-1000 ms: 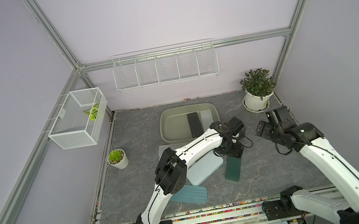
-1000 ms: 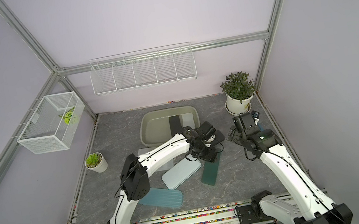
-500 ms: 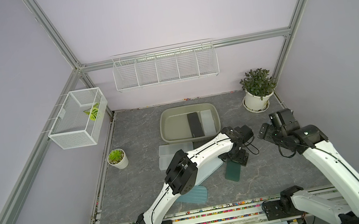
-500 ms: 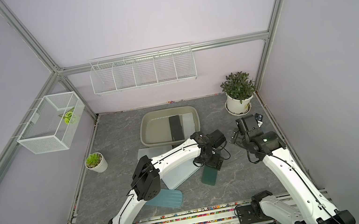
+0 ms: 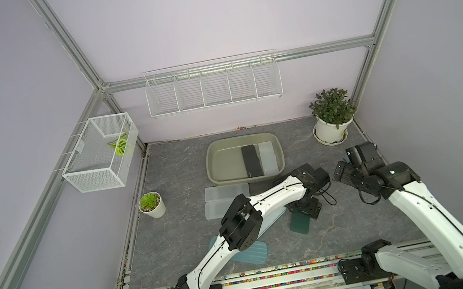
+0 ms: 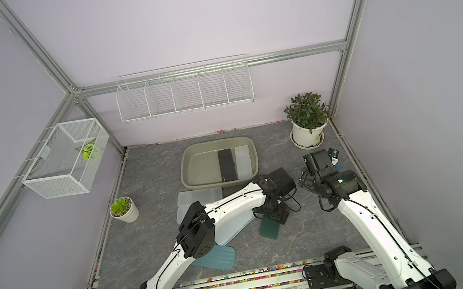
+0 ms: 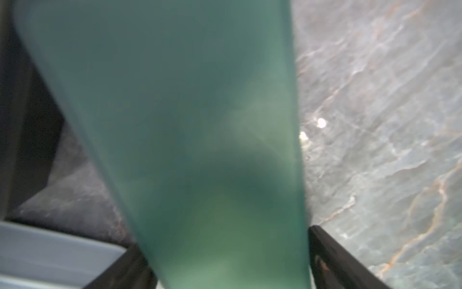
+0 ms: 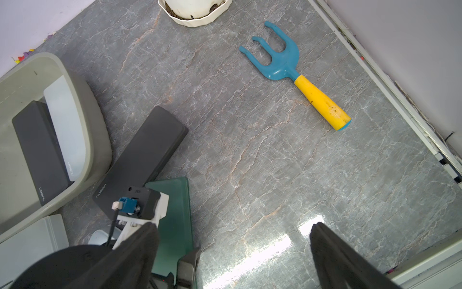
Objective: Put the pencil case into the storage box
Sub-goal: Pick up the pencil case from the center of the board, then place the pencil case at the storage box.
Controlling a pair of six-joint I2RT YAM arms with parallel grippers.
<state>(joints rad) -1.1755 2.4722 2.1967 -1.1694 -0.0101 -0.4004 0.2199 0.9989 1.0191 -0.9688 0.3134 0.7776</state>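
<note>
A dark green pencil case (image 5: 299,223) (image 6: 269,228) lies flat on the grey table. My left gripper (image 5: 304,207) (image 7: 223,237) is low over its far end, open, with one finger along each long side. The green case (image 7: 200,125) fills the gap between them, and a thin sliver of table shows beside one finger. The olive-grey storage box (image 5: 209,155) (image 8: 95,105) stands behind, holding a black case (image 5: 251,161) and a frosted white one (image 5: 268,158). Off to the right, my right gripper (image 5: 343,169) (image 8: 233,225) hangs open and empty above bare table.
Another black case (image 8: 147,155) lies against the box's near wall. Frosted cases (image 5: 225,191) and a pale blue one (image 5: 252,254) lie under my left arm. A blue and yellow hand rake (image 8: 295,72), a big potted plant (image 5: 333,125) and a small succulent (image 5: 151,204) stand around.
My left gripper has moved a little toward the near edge, still over the green case. The right arm has shifted slightly.
</note>
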